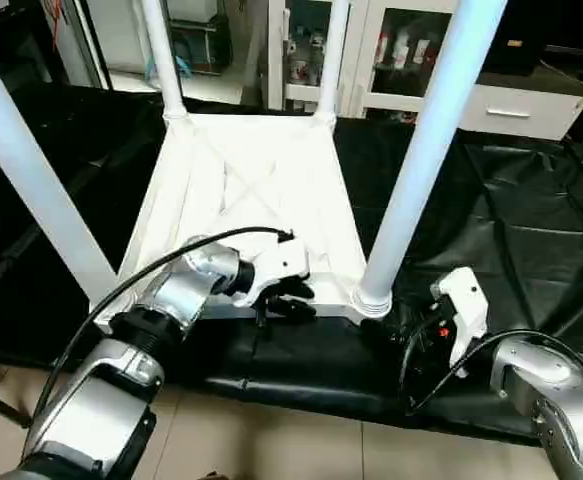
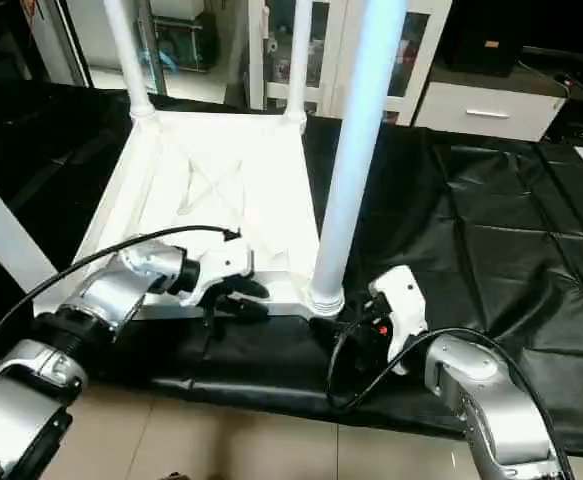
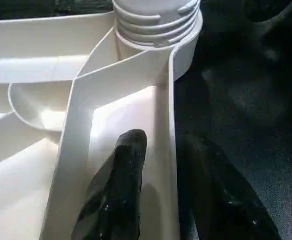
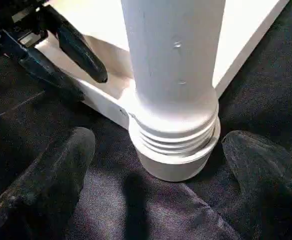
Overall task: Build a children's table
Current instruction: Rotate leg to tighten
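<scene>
The tabletop (image 1: pixel 261 190) lay upside down on the black cover (image 1: pixel 531 200) with all 4 legs (image 1: pixel 426 150) standing in its corner sockets. The left gripper (image 1: pixel 289 303) straddled the near rim, jaws partly open. The right gripper (image 4: pixel 156 170), jaws wide and empty, flanked the near right leg. Assembly looked nearly finished; next would be checking seating, then flipping it upright.

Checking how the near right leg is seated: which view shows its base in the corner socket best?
The right wrist view: the leg and its ribbed base fill the centre, between the open right gripper fingers. The left wrist view catches the ribbed base at the tabletop corner; the eye views show it small.
</scene>
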{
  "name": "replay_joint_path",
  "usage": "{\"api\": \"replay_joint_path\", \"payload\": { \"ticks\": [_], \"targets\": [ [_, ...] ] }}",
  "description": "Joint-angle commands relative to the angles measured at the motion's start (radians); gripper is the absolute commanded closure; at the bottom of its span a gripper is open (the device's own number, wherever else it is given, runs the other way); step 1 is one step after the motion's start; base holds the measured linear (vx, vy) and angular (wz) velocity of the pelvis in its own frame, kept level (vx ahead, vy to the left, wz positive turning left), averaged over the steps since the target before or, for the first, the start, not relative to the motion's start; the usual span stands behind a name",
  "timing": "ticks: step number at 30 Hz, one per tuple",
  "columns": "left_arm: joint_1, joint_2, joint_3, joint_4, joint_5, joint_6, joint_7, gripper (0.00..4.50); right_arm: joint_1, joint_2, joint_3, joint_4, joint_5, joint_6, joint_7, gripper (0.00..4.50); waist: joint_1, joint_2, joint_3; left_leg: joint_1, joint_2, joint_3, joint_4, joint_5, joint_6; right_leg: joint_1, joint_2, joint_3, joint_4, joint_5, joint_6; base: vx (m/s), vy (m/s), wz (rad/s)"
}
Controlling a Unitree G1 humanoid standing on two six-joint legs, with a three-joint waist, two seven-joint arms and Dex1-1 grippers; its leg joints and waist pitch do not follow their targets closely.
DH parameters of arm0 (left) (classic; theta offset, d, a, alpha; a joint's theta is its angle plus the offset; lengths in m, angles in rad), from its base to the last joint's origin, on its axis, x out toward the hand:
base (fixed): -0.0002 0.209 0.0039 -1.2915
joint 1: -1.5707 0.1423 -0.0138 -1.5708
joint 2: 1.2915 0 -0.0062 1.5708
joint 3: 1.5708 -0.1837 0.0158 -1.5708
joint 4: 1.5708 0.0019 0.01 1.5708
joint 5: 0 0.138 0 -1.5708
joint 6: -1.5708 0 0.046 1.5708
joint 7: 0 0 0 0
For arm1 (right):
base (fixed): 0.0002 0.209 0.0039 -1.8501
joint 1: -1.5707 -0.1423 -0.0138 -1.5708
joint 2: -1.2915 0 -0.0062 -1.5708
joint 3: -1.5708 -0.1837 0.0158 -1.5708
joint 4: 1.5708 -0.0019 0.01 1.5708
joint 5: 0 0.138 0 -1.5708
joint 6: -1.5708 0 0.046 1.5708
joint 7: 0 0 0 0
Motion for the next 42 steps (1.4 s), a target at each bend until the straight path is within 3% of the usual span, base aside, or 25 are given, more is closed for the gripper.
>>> {"api": "replay_joint_path", "payload": {
  "ticks": [1, 9, 10, 14, 21, 29, 32, 36, 39, 40, 41, 42],
  "targets": [
    [-0.022, -0.006, -0.012, 0.001, 0.014, 0.012, 0.01, 3.03, -0.006, -0.01, -0.015, -0.017, 0.01, 0.014, -0.002, 0.0, -0.001, -0.005, -0.053, 0.008, 0.072, -0.034, -0.072, -0.116, 0.048, 0.047, -0.088, 0.049, -0.063, -0.036, -0.248, 0.0, 0.0, 0.0],
    [-0.017, -0.024, -0.015, 0.061, 0.03, 0.01, 0.047, 3.03, -0.01, -0.008, -0.011, -0.015, 0.009, 0.014, -0.001, 0.0, -0.001, -0.002, -0.052, 0.009, 0.072, -0.034, -0.073, -0.123, 0.048, 0.046, -0.088, 0.05, -0.066, -0.047, -0.245, 0.0, 0.0, 0.0],
    [-0.016, -0.024, -0.016, 0.065, 0.03, 0.011, 0.05, 3.33, -0.01, -0.008, -0.012, -0.016, 0.01, 0.014, -0.001, 0.0, 0.0, -0.003, -0.051, 0.01, 0.073, -0.034, -0.073, -0.13, 0.047, 0.045, -0.088, 0.05, -0.067, -0.055, -0.245, 0.0, 0.0, 0.0],
    [-0.019, -0.032, -0.01, 0.083, 0.03, 0.011, 0.077, 3.61, -0.005, -0.009, -0.013, -0.021, 0.01, 0.016, -0.003, 0.0, 0.001, -0.003, -0.049, 0.009, 0.072, -0.035, -0.076, -0.154, 0.036, 0.045, -0.088, 0.05, -0.073, -0.104, -0.232, 0.0, 0.0, 0.0],
    [-0.022, -0.035, -0.024, 0.095, 0.032, 0.001, 0.046, 4.26, -0.004, -0.013, -0.017, -0.022, 0.011, 0.017, -0.001, 0.0, -0.001, -0.003, -0.052, 0.008, 0.072, -0.036, -0.074, -0.132, 0.043, 0.047, -0.088, 0.05, -0.069, -0.067, -0.235, 0.0, 0.0, 0.0],
    [0.011, -0.034, -0.077, 0.091, 0.057, -0.012, -0.01, 4.41, 0.001, -0.022, -0.03, -0.03, 0.012, 0.015, -0.002, 0.0, -0.005, -0.002, -0.052, 0.009, 0.073, -0.036, -0.075, -0.136, 0.042, 0.046, -0.088, 0.05, -0.07, -0.073, -0.236, 0.0, 0.0, 0.0],
    [0.034, -0.038, -0.068, 0.076, 0.031, -0.026, -0.038, 4.41, -0.003, -0.026, -0.046, -0.034, 0.026, 0.006, 0.008, 0.0, -0.005, -0.005, -0.051, 0.007, 0.073, -0.035, -0.074, -0.126, 0.054, 0.048, -0.09, 0.05, -0.068, -0.055, -0.245, 0.0, 0.0, 0.0],
    [0.099, 0.007, -0.077, -0.038, -0.013, -0.027, -0.135, 4.41, 0.024, -0.096, -0.046, -0.052, 0.048, -0.009, 0.112, 0.0, -0.004, -0.007, -0.051, 0.005, 0.077, -0.035, -0.073, -0.122, 0.069, 0.051, -0.091, 0.051, -0.065, -0.054, -0.244, 0.0, 0.0, 0.0],
    [0.144, 0.054, -0.102, -0.118, -0.026, -0.064, -0.202, 4.41, 0.032, -0.147, -0.045, -0.063, 0.064, -0.013, 0.189, 0.0, -0.004, -0.014, -0.047, 0.009, 0.077, -0.031, -0.076, -0.15, 0.072, 0.04, -0.09, 0.051, -0.075, -0.149, -0.224, 0.0, 0.0, 0.0],
    [0.161, 0.067, -0.107, -0.144, -0.033, -0.077, -0.217, 4.41, 0.028, -0.163, -0.043, -0.058, 0.065, -0.016, 0.21, 0.0, -0.004, -0.025, -0.046, 0.007, 0.078, -0.031, -0.077, -0.158, 0.07, 0.041, -0.09, 0.051, -0.076, -0.171, -0.217, 0.0, 0.0, 0.0],
    [0.161, 0.067, -0.107, -0.144, -0.033, -0.077, -0.217, 4.41, 0.028, -0.163, -0.043, -0.058, 0.065, -0.016, 0.21, 0.0, -0.001, -0.02, -0.045, 0.007, 0.08, -0.034, -0.078, -0.159, 0.067, 0.042, -0.094, 0.051, -0.075, -0.184, -0.215, 0.0, 0.0, 0.0],
    [0.171, 0.072, -0.11, -0.159, -0.036, -0.088, -0.221, 4.41, 0.021, -0.171, -0.041, -0.05, 0.064, -0.018, 0.223, 0.0, -0.001, -0.026, -0.044, 0.009, 0.08, -0.032, -0.079, -0.164, 0.067, 0.039, -0.092, 0.05, -0.079, -0.203, -0.208, 0.0, 0.0, 0.0]
  ]
}}
